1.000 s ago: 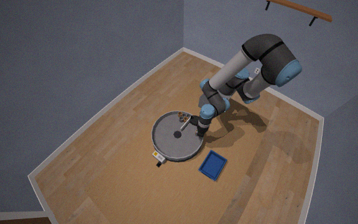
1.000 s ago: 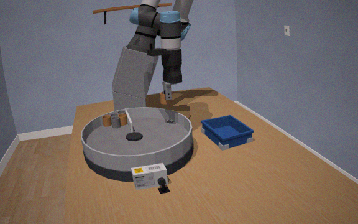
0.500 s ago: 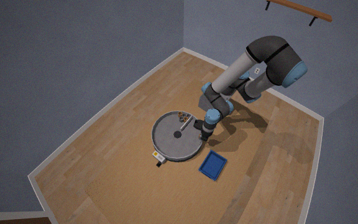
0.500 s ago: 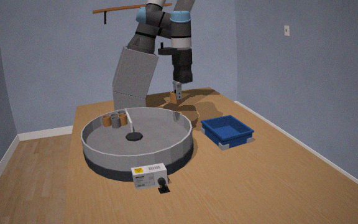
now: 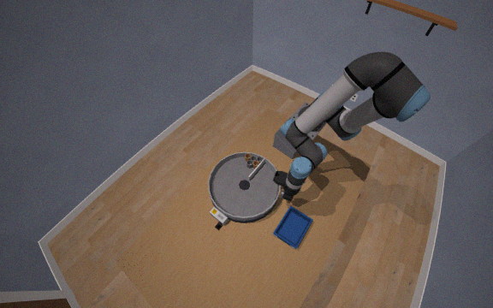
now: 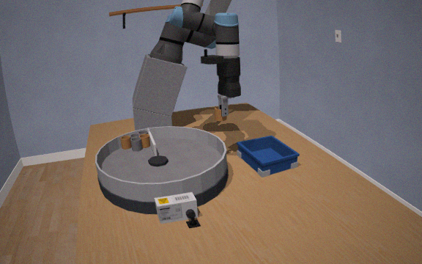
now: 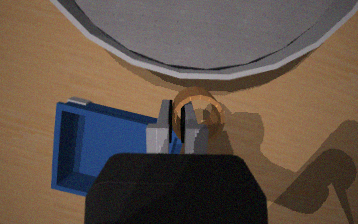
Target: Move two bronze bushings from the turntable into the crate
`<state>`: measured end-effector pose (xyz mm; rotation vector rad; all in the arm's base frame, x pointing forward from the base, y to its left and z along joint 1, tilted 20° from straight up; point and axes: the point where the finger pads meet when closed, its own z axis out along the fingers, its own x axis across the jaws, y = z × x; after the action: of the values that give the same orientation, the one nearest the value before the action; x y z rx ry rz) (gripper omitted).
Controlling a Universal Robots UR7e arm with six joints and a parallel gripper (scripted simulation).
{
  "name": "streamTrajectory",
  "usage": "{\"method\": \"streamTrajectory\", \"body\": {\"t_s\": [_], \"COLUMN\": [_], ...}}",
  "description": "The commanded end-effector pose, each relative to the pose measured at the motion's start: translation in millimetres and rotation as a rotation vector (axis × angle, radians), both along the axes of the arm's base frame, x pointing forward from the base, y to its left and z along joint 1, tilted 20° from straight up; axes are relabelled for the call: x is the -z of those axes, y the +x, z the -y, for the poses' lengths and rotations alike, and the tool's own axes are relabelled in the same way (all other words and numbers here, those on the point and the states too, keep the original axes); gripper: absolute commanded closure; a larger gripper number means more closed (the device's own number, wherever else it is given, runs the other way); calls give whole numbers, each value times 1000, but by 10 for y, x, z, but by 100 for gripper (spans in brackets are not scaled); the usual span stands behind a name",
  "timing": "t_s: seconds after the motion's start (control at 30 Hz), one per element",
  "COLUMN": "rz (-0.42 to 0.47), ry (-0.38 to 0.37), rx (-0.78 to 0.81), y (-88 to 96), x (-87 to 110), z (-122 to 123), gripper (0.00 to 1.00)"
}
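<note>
My gripper is shut on the wall of a bronze bushing, whose ring stands beside and around one finger. It hangs above the table, just outside the turntable and to the side of the blue crate. No bushing shows in the crate. On the turntable, one bronze bushing and another bronze bushing stand clustered with grey bushings, including a front one.
A pale bar stands on the turntable beside the cluster, reaching toward the dark hub. The turntable has a raised rim. A white box and a small black stand are at its front.
</note>
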<state>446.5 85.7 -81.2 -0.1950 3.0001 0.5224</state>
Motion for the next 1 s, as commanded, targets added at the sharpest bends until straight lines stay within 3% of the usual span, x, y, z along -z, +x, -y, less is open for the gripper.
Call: {"method": "streamTrajectory", "body": {"t_s": [0.0,0.07,0.47,0.63,0.97], "rz": [2,2,2,2,2], "ry": [0,0,0,0,0], "rx": [0,0,0,0,0], "y": [111,186,186,370,370], "x": [-112,-187,-187,-375,-375], "z": [-272,-463,-463,-939,-939], "gripper": [100,100,100,100,100]}}
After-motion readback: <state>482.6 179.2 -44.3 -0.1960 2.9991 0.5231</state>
